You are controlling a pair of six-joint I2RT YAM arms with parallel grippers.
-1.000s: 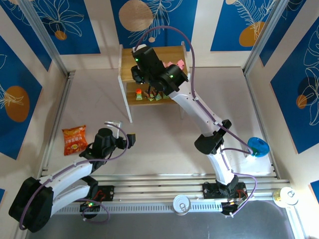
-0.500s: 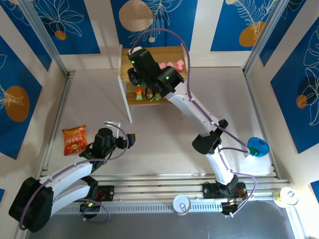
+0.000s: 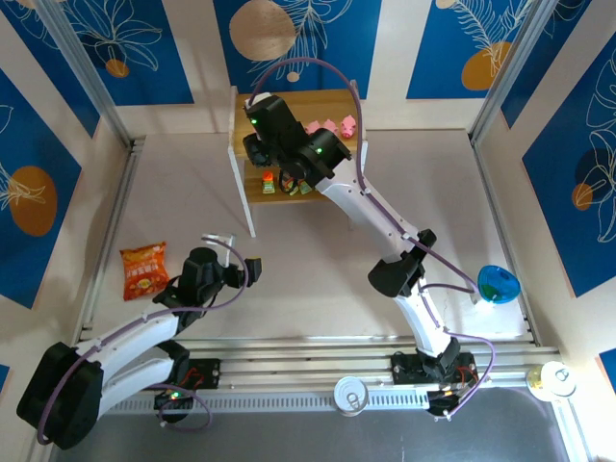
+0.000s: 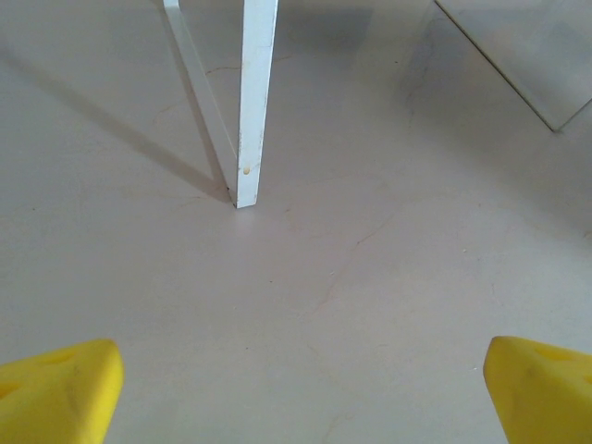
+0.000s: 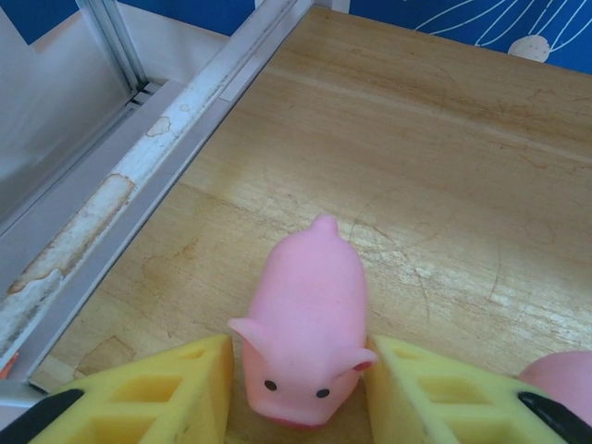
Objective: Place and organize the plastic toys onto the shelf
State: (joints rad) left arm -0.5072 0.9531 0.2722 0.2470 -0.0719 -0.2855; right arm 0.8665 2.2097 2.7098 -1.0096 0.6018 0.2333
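The shelf (image 3: pixel 337 101) stands at the far middle of the table. Pink pig toys (image 3: pixel 330 124) line its top tier, and blocky toys (image 3: pixel 289 183) sit on the lower tier. My right gripper (image 5: pixel 298 356) is over the left part of the top tier. A pink pig (image 5: pixel 310 324) stands on the wood between its yellow fingers (image 5: pixel 185 388), snout toward the camera. The fingers are slightly parted, just beside its ears, so the gripper is open. Another pig (image 5: pixel 560 379) shows at the lower right. My left gripper (image 3: pixel 241 252) rests low, wide open and empty, facing a white shelf leg (image 4: pixel 254 111).
An orange snack bag (image 3: pixel 143 270) lies at the left, beside the left arm. A blue bowl (image 3: pixel 498 284) sits at the right edge. Two cans (image 3: pixel 351 395) stand on the near rail. An aluminium rail (image 5: pixel 139 176) runs beside the shelf's left edge.
The right arm has shifted left along the shelf top. Its fingers have eased apart around the pig, which now stands on the wood. The left arm has not moved.
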